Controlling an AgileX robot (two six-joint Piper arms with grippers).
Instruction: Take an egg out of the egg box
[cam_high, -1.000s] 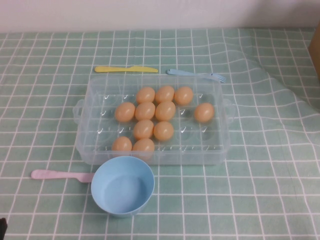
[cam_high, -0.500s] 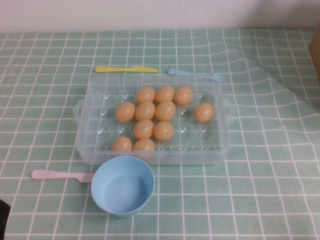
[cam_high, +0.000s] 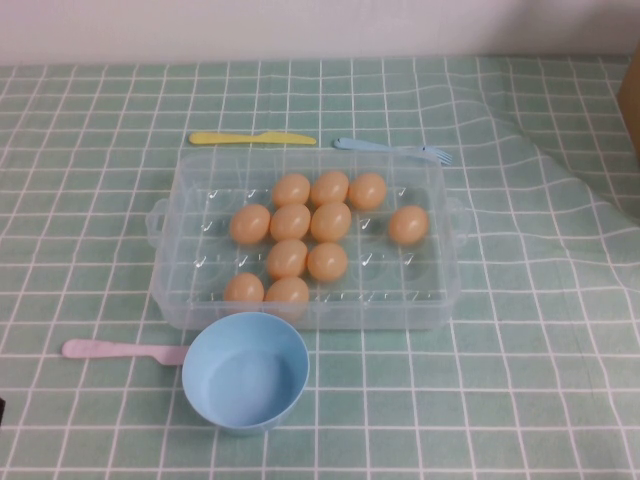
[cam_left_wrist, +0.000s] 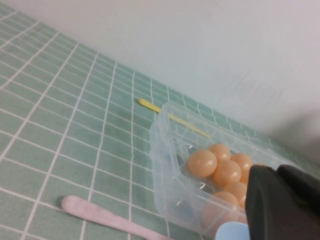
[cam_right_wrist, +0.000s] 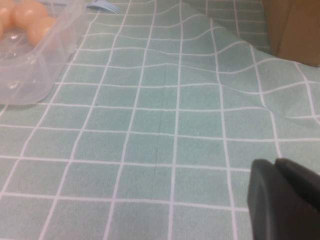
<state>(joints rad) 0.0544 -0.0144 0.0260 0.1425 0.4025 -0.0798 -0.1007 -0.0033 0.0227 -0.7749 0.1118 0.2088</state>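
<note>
Centre of the high view: large clear plastic rectangular egg box (cam_high: 190, 285) with two small side handles, flat on the table (cam_high: 540, 380), which has a green-and-white checked cloth. Eleven smooth orange-tan eggs sit in its dimples. Ten are clustered left of centre; one egg (cam_high: 408, 225) sits alone toward the right handle, apart from the rest.

Touching the box's lower edge in frame: light blue round plastic bowl (cam_high: 245, 371). Pink plastic utensil (cam_high: 115, 350) lies flat just left of the bowl, its end at the bowl's rim. Above the box in frame: yellow plastic knife (cam_high: 252, 138) and light blue plastic fork (cam_high: 392, 149), both flat, just beside the box's upper wall.

Left tool (cam_left_wrist: 285, 202): only a black body at the lower right of the left wrist view, near the box's corner and the bowl's rim. It is clenched. It is holding nothing visible.

Right tool (cam_right_wrist: 285, 200): black body at the lower right of the right wrist view, over bare cloth, well apart from the box. It is clenched too.

Neither tool shows in the high view. Brown object at the upper right edge of the right wrist view, unidentifiable.
</note>
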